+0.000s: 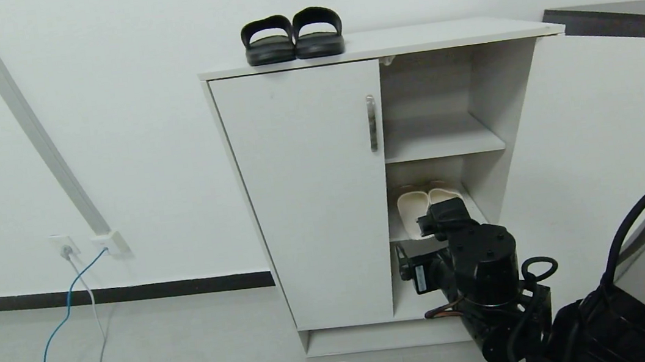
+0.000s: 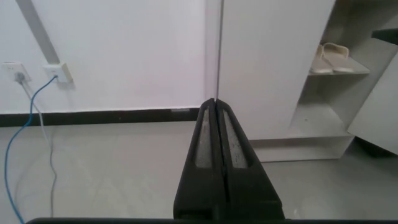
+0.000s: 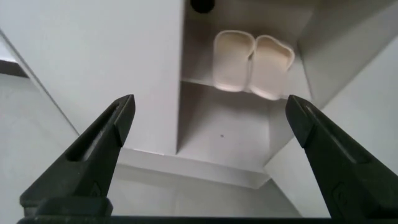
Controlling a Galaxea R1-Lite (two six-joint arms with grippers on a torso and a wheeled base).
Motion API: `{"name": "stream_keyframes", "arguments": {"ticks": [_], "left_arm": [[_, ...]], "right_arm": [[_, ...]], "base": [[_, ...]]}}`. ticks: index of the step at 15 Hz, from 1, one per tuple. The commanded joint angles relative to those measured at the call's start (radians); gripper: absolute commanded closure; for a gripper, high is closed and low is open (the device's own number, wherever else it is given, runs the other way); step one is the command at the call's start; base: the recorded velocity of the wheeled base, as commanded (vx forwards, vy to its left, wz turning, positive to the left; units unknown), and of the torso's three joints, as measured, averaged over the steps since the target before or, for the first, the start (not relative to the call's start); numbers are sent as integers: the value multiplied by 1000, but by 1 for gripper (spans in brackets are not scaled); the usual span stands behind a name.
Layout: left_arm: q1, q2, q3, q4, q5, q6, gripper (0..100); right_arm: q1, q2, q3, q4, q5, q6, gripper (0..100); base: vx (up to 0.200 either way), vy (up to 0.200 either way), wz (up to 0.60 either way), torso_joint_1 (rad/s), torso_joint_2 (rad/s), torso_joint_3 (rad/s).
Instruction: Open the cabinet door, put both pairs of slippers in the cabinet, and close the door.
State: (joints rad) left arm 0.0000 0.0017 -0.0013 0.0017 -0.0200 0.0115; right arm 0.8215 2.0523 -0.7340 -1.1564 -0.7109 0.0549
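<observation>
Black R fingers [image 3: 102, 146]: spread wide apart, nothing betw. them.
R gripper [image 1: 442, 215]: sat in front of the open right half of the cabinet [image 1: 434, 36], level w/ the lower shelf [image 3: 199, 78], pointing in at the cream slippers [image 3: 252, 62]. The pair lay just beyond the tips; couldn't tell if they touched.
L fingers [image 2: 205, 143]: pressed together, holding nothing.
L gripper [image 2: 214, 107]: low over the floor [image 2: 112, 174], on the near side and left of the cabinet, aimed at the far wall by the shut door's outer edge.
Cream slippers: side by side on the lower shelf, middle compartment, right half of cabinet.
Black slippers [image 1: 292, 36]: pair on the cabinet top, toward its left end, touching each other.
Cabinet: white, backed against the far wall.
Left door [image 1: 307, 207]: shut, w/ an upright metal handle [image 1: 372, 122] at its right edge.
Right door [image 1: 600, 140]: swung open toward the near right.
Wall sockets [image 1: 62, 245]: low on the far wall, left of cabinet. A blue cable [image 1: 50, 343] and a grey cable [image 1: 95, 332] ran from them down to the floor.
Trunking [image 1: 25, 119]: grey strip slanting down the wall to the sockets.
</observation>
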Motion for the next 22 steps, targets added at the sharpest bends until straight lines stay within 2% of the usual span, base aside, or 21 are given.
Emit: {"name": "stream_keyframes", "arguments": {"ticks": [1,3,14,22], "left_arm": [[0,1,0,0,0,-1,100],[0,0,0,0,0,-1,100],[0,1,0,0,0,-1,100],[0,1,0,0,0,-1,100]], "right_arm": [[1,2,5,0,1,0,0],[-1,2,5,1,1,0,0],[-15,-6,64,-69,5,-44,0],[-15,-4,62,-68,7,-44,0]], "base": [[0,200,0,2,2,2],[0,200,0,2,2,7],[0,0,0,0,0,0],[0,0,0,0,0,0]]}}
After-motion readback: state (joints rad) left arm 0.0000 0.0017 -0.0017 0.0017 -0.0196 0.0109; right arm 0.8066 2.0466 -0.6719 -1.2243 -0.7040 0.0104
